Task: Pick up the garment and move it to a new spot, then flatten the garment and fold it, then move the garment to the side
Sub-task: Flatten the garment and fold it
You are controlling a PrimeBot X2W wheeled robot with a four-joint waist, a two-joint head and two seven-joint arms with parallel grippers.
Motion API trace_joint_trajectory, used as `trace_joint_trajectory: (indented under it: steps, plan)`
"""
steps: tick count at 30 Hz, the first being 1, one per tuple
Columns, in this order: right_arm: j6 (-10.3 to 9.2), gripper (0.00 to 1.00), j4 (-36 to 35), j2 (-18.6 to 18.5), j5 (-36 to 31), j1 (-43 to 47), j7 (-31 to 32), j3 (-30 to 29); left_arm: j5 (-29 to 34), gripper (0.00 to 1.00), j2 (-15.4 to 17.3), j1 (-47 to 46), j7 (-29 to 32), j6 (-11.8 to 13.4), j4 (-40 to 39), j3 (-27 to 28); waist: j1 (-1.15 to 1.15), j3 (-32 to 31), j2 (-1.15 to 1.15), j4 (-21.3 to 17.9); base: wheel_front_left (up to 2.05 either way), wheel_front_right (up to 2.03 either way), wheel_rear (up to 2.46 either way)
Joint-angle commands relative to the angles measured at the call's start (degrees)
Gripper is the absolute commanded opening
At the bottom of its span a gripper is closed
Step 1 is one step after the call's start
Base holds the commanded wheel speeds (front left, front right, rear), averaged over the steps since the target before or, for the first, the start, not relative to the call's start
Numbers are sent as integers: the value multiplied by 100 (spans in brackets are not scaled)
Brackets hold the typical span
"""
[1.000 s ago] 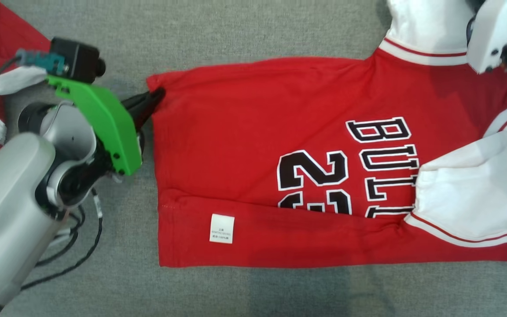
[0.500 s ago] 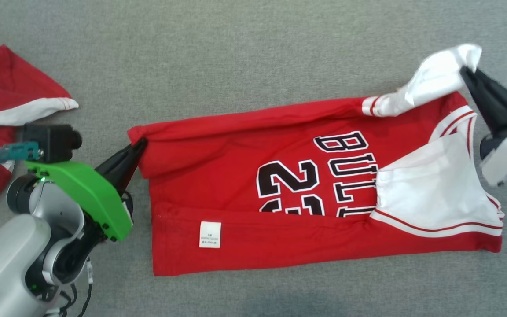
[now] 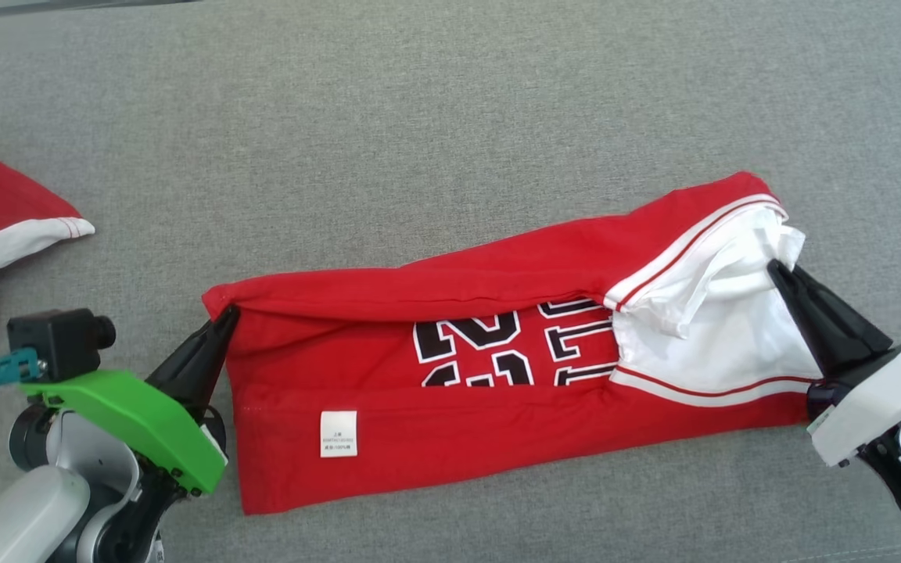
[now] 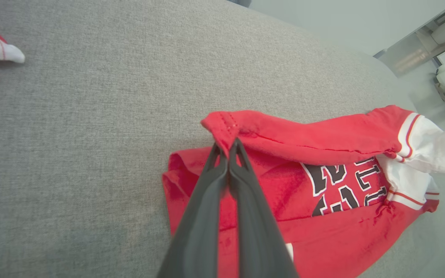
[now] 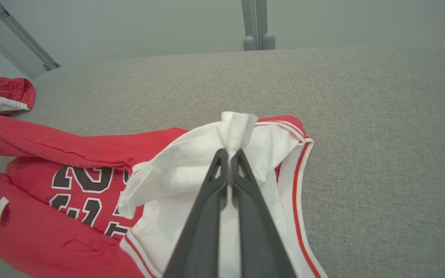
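So the jersey (image 3: 435, 453) was stretched tip to tip between both grippers, long axis straight across. The left gripper (image 3: 228, 314) pinched its red hem corner and the right gripper (image 3: 774, 269) its white sleeve fabric. The flat part sat beneath both.

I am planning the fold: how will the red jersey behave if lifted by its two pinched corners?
The red jersey is probably floppy: its upper edge droops over between the left end effector and right end effector. It seems light, as small pinches hold that edge up. The cloth will likely crease, judging by the bunched white part.
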Motion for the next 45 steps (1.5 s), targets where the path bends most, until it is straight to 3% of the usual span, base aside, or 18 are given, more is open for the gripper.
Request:
trace_joint_trajectory:
  steps: [1, 12, 15, 16, 17, 18, 19, 25, 31, 35, 36, 40, 45]
  plan:
    - [1, 0, -52, 63, -34, 119, -46, -32, -37, 0, 41, 145, -113, 53, -51, 66, 0, -29, 68, -27, 0, 0, 0]
    - [1, 0, 34, 173, -144, 443, -40, -19, 4, 0, 120, 644, -302, 230, -178, -13, 0, -69, 68, -27, 0, 0, 0]
    - [1, 0, 97, 154, -197, 469, -15, 32, 69, 11, 57, 711, -336, 252, -115, -105, 0, -65, 68, -14, 0, 0, 0]
    - [1, 10, 113, 136, -207, 481, -10, 40, 91, 22, 48, 726, -343, 257, -97, -121, 0, -71, 68, -13, 0, 0, 0]
    - [1, 40, 117, 108, -218, 497, -13, 48, 96, 41, 26, 746, -366, 263, -89, -128, 0, -76, 68, -13, 0, 0, 0]
    - [1, 84, 120, 89, -217, 523, -27, 53, 106, 74, 9, 763, -388, 266, -88, -140, 0, -82, 68, -13, 0, 0, 0]
    - [1, 100, 149, 77, -206, 560, -1, 32, 96, 100, 4, 812, -392, 282, -86, -150, 0, -88, 68, -17, 0, 0, 0]
    - [1, 100, -120, -110, 178, 776, 346, -127, 499, 100, 312, 1045, -433, 555, -232, -367, 0, -145, 68, -43, 0, 0, 0]
    - [1, 100, -533, -308, 788, 733, 985, -859, 1067, 100, 559, 1281, -884, 1387, -498, -259, 0, -181, 68, -11, 0, 0, 0]
    - [1, 100, -348, -171, 908, 462, 1475, -1415, 1651, 100, 574, 1117, -1402, 1931, -574, -19, 0, -189, 68, 146, 0, 0, 0]
    - [1, 100, -104, -53, 883, 316, 1729, -1502, 1892, 100, 403, 1053, -1513, 2076, -554, 21, 0, -198, 68, 265, 0, 0, 0]
    - [1, 100, 450, 156, 629, -1, 2038, -1460, 2304, 100, 152, 891, -1611, 2144, -471, 111, 0, -154, 68, 491, 0, 0, 0]
    - [1, 100, 1132, 343, 316, -174, 2159, -1242, 2377, 100, -299, 982, -1656, 1895, -308, 334, 0, -139, 68, 686, 0, 0, 0]
